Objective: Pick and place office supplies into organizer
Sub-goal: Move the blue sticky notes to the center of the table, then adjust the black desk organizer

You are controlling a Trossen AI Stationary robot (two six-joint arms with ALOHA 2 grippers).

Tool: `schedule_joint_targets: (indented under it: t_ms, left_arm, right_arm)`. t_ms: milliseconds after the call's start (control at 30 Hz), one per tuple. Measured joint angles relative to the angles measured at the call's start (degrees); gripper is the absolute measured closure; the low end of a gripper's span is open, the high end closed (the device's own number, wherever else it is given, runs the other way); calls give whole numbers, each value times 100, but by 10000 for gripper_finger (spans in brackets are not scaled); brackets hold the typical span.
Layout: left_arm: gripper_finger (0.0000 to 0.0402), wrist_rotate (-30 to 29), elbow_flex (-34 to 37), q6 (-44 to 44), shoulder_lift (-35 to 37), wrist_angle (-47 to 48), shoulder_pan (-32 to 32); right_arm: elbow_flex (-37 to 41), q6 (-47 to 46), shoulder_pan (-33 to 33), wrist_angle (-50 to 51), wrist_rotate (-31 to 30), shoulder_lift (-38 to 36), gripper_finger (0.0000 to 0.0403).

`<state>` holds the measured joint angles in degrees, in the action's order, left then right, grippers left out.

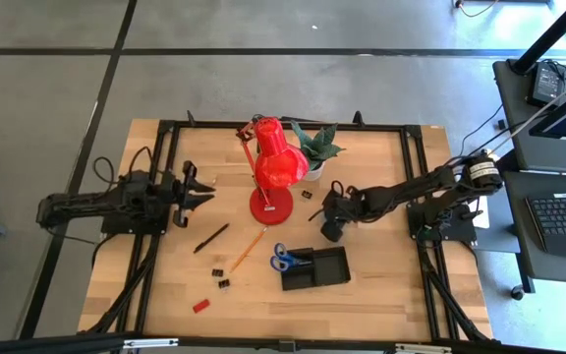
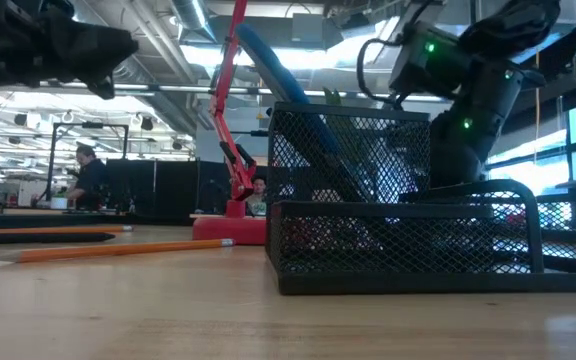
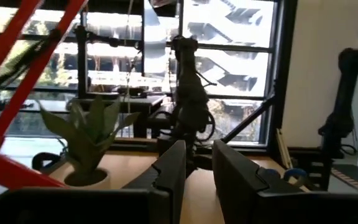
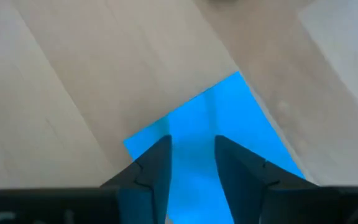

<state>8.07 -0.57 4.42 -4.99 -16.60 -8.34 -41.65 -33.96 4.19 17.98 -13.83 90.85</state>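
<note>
Right gripper (image 4: 191, 180) hanging right over the blue note pad (image 4: 229, 124)

Its fingers sit a little apart with nothing between them, pad flat on the table underneath. In the overhead shot that's center-right, beside the red desk lamp (image 1: 275, 167) and potted plant (image 1: 314, 147). Below it sits the black mesh organizer (image 1: 330, 264) with blue-handled scissors (image 1: 281, 262) poking out. Pencil (image 1: 249, 246), pen (image 1: 211, 237), clips (image 1: 220, 268) and red block (image 1: 200, 305) lie lower left. Left gripper (image 1: 207, 192) is moving at mid-left, fingers slightly parted, empty.

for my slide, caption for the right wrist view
Right gripper poised over the blue note pad on the wooden table.
</note>
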Motion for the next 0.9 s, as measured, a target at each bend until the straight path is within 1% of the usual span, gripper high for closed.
schedule_joint_targets:
  t_ms: [67, 200, 267, 433, 533, 667, 733, 900]
  left_arm:
    - [327, -129, -109, -57, -252, 2, 160]
    - [327, -736, -332, -74, -988, 17, 471]
    - [327, -920, -511, -84, -1502, 14, 615]
    - [327, -1420, -1103, -468, -2808, -3, 971]
    - [327, -1905, -1440, -791, -3608, -147, 1231]
    - [327, -2589, -1900, -1206, -4697, -427, 1541]
    - [327, -2834, -2152, -1268, -5178, -587, 1649]
    - [327, -3324, -2785, -1274, -6167, -602, 1755]
  right_arm:
    - [-4, -1, 0, -41, -11, -124, 276]
    - [-8, 1, 0, -87, -40, -358, 276]
    - [-13, 1, 0, -115, -50, -466, 276]
    - [-15, 3, 4, -130, -65, -690, 276]
    - [-20, 21, 26, -85, -62, -795, 276]
    - [-22, 20, 26, 260, -61, -906, 276]
    - [-22, 16, 26, 455, -61, -983, 276]
    - [-25, 147, 139, 700, -72, -1309, 276]
